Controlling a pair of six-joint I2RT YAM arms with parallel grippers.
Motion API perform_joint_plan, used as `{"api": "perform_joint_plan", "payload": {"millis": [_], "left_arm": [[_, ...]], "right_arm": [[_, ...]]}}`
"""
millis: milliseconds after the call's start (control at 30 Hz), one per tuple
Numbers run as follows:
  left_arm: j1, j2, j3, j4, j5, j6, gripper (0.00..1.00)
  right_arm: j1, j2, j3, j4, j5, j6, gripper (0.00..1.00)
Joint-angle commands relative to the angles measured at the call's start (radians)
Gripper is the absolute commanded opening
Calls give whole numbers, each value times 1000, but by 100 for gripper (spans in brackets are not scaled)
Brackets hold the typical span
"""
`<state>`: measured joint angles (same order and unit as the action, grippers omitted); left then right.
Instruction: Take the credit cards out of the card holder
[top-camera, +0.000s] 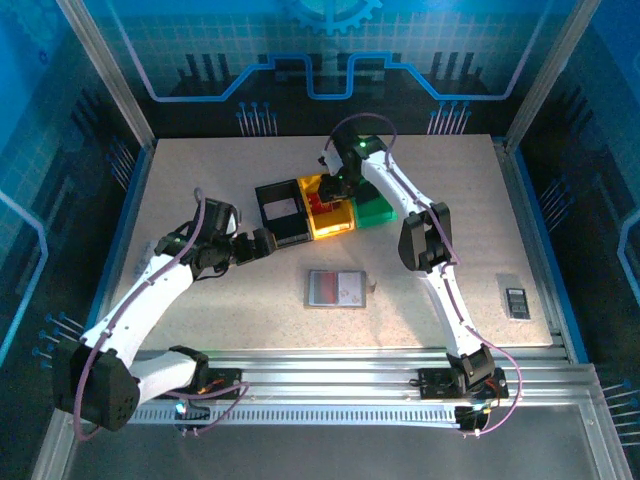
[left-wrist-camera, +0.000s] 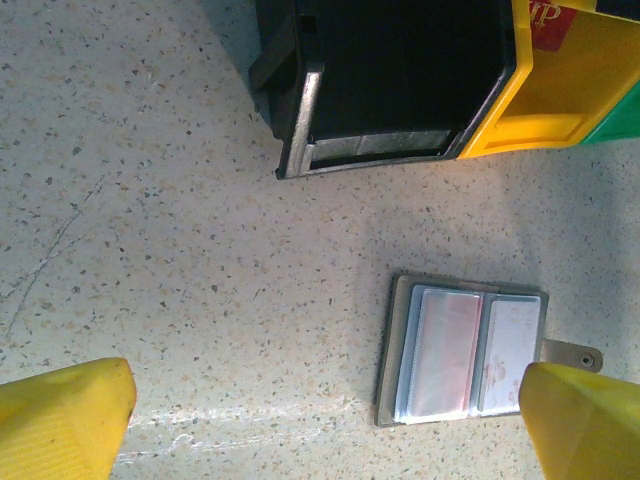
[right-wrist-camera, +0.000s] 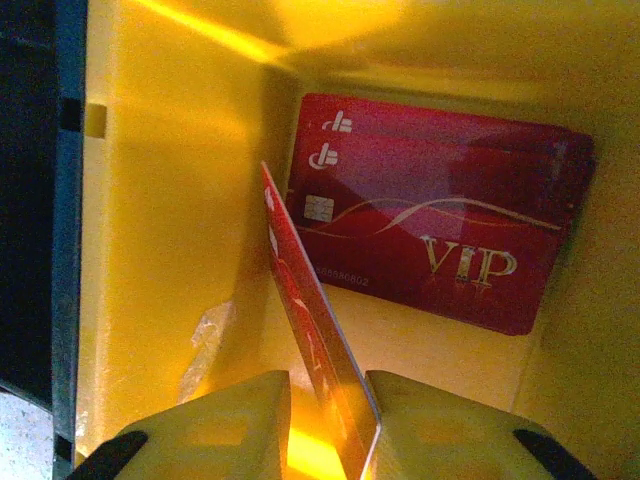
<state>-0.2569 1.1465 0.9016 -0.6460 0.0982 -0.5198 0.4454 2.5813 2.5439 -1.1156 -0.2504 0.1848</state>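
Credit cards of thin red plastic (right-wrist-camera: 430, 230), two of them printed VIP, lie flat and overlapping on the floor of the yellow plastic bin (right-wrist-camera: 170, 200). A third red card (right-wrist-camera: 320, 340) stands on edge between the yellow fingers of the right tool (right-wrist-camera: 330, 410), which reaches down into that bin. A sliver of light shows along one side of the card, and the tool is opening to let it go. By my reading, the step in hand is dropping this card with the others.

The small grey folding card holder (top-camera: 335, 288) lies open on the speckled bench (top-camera: 450, 180), near the bins and well apart from the right tool. It seems to hold a pinkish card (left-wrist-camera: 440, 355) and a whitish card (left-wrist-camera: 508, 350), so the task looks unfinished. The left tool (left-wrist-camera: 320, 430) hangs above the bench, jaws spread wide and empty, with the holder near one finger.

Next, the right tool would need to clear the bin wall and reach the holder, perhaps while the left tool pins it.
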Motion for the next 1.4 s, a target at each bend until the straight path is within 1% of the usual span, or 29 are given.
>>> {"api": "perform_joint_plan", "payload": {"millis": [0, 267, 467, 600, 900, 1000, 1100, 1200, 1367], "left_arm": [[13, 4, 15, -6, 1, 26, 99], [13, 4, 16, -6, 3, 28, 99], [13, 2, 17, -7, 3, 29, 99], [13, 2, 15, -8, 4, 29, 99], [13, -1, 14, -8, 5, 30, 99], [13, -3, 14, -7, 3, 29, 99], [13, -4, 15, -9, 4, 29, 99], [13, -4, 12, -9, 15, 26, 99], [9, -3, 4, -15, 45, 10, 99]], "right_arm": [[-11, 14, 49, -34, 21, -10, 27], [-12, -18, 65, -21, 52, -10, 32], [-14, -43, 76, -14, 73, -11, 35], [-15, -57, 88, -9, 83, -10, 39], [-15, -87, 109, -9, 72, -4, 44], [-13, -118, 120, -14, 74, 9, 45], [-9, -177, 114, -14, 64, 37, 52], [0, -268, 40, 5, 100, 81, 55], [39, -499, -261, 152, 166, 118, 70]]}}
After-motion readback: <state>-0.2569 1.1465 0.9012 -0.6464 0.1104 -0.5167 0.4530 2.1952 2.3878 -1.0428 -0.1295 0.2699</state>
